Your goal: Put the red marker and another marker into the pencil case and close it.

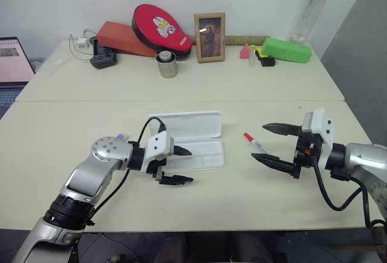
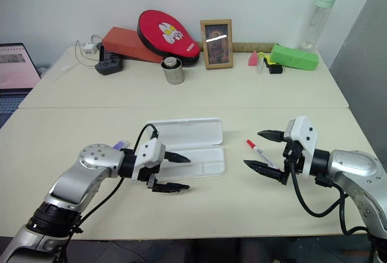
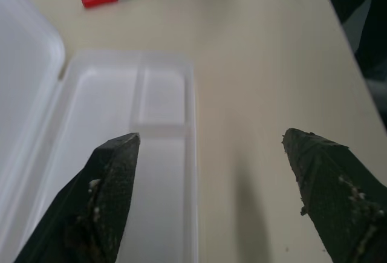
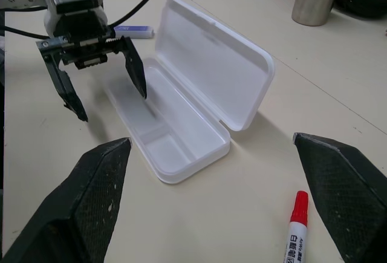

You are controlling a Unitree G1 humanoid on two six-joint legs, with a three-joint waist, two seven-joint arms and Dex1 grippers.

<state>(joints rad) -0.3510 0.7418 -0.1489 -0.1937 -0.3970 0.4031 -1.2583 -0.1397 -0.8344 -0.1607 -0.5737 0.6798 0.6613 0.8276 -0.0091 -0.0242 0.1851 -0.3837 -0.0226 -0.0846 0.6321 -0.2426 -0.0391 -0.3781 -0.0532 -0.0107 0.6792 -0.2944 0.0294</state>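
Case (image 1: 208, 154) lies open mid-table, tray empty. Left gripper (image 1: 180, 165) wide open, empty, at its near-left edge. Right gripper (image 1: 275, 144) wide open, empty, hovering beside red marker (image 1: 255, 144); bare table (image 1: 254, 196) near.

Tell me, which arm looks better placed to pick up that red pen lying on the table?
The right. Its open claw hangs right beside the red marker, while the left claw, also open and empty, sits at the open pencil case, which lies between it and the pen.
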